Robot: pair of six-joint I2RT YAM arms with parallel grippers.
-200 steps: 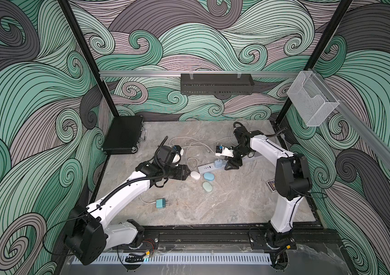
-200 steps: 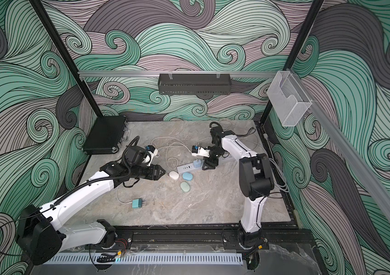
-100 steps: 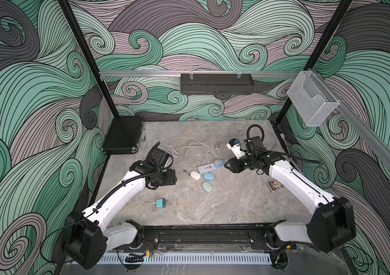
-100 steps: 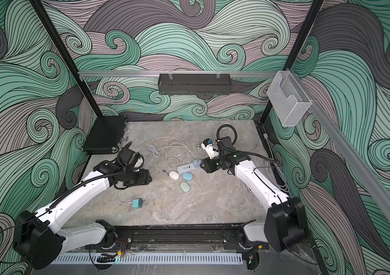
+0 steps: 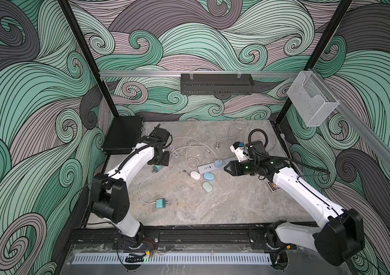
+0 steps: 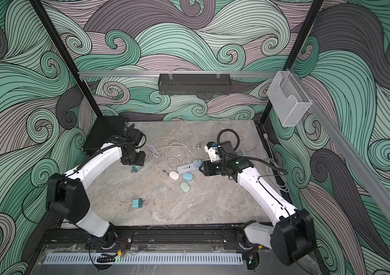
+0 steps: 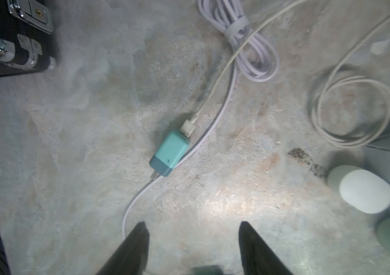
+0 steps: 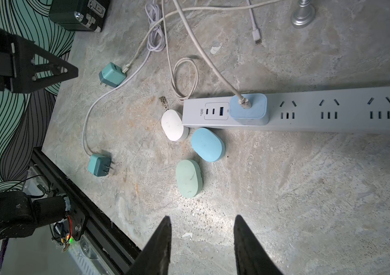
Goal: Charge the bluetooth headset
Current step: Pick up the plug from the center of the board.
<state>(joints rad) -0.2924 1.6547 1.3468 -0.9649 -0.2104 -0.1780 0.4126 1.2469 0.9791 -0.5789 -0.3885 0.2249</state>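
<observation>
Three oval bluetooth headset cases lie together in front of the white power strip (image 8: 308, 114): white (image 8: 172, 128), blue (image 8: 208, 144) and green (image 8: 188, 178). In both top views they sit mid-table, white (image 5: 195, 175), blue and green (image 6: 187, 176). A blue adapter (image 8: 248, 109) with a white cable is plugged into the strip. My right gripper (image 8: 202, 222) hovers open and empty short of the cases, beside the strip's end (image 5: 226, 168). My left gripper (image 7: 192, 228) is open and empty above a teal adapter (image 7: 170, 157).
A second teal adapter (image 5: 160, 203) lies nearer the front edge on a white cable. A loose USB-C plug (image 8: 257, 38), a coiled purple cable (image 7: 248, 47) and a silver knob (image 5: 217, 145) lie behind the strip. A black case (image 5: 122, 134) fills the back left corner.
My left gripper drew back from the cases to the teal adapter at the left. My right arm swung round, its gripper now at the strip's right side with jaws narrower.
</observation>
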